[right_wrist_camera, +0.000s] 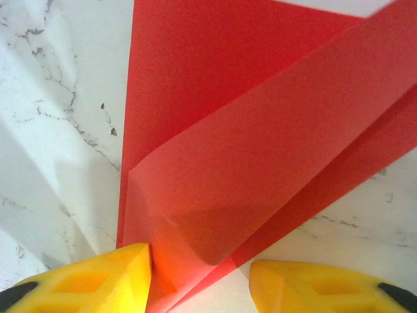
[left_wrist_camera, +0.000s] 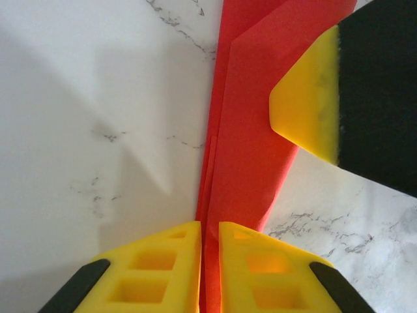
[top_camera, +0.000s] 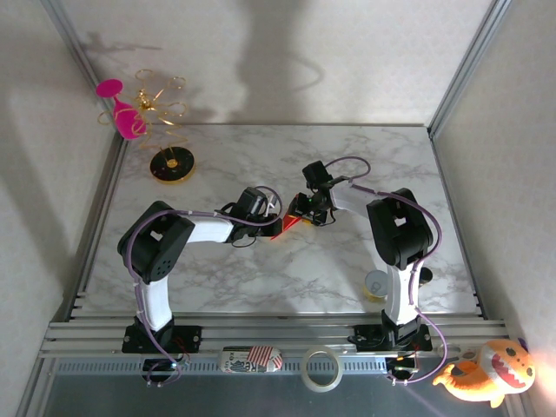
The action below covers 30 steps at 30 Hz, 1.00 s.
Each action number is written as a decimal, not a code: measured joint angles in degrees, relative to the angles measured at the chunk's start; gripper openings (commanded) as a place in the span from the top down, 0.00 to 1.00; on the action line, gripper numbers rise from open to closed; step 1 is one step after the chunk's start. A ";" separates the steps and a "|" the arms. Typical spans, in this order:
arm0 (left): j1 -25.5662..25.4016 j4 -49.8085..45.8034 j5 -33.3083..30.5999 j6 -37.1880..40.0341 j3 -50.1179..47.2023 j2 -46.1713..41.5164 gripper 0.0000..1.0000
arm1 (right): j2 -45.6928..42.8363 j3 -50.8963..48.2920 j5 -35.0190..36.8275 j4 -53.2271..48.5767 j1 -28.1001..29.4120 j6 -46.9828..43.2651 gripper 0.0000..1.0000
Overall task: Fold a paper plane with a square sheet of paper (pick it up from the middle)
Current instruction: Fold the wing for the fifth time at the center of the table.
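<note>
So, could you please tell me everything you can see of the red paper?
The paper is thin, plain bright red, partly folded into a long narrow shape with overlapping layers and sharp creases. It lies on the marble table. The left end effector pinches its layered edge; the right end effector straddles a folded corner, jaws apart.

At the left wrist, the near end of the folded red paper (left_wrist_camera: 247,130) is hidden between the fingers of the left tool (left_wrist_camera: 209,229), and the far end is cut off at the top edge. From above, it shows as a small, narrow wedge between the two tools.
</note>
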 measured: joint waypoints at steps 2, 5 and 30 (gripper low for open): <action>0.00 -0.02 -0.04 -0.02 0.00 0.00 0.85 | 0.13 0.24 0.20 -0.28 0.04 0.02 0.47; 0.00 -0.04 -0.17 -0.02 0.00 0.00 0.86 | 0.35 0.81 0.48 -0.74 0.33 -0.02 0.44; 0.09 -0.11 -2.40 -4.70 -0.96 -8.85 0.77 | 1.27 2.56 2.91 -2.84 1.29 0.00 0.44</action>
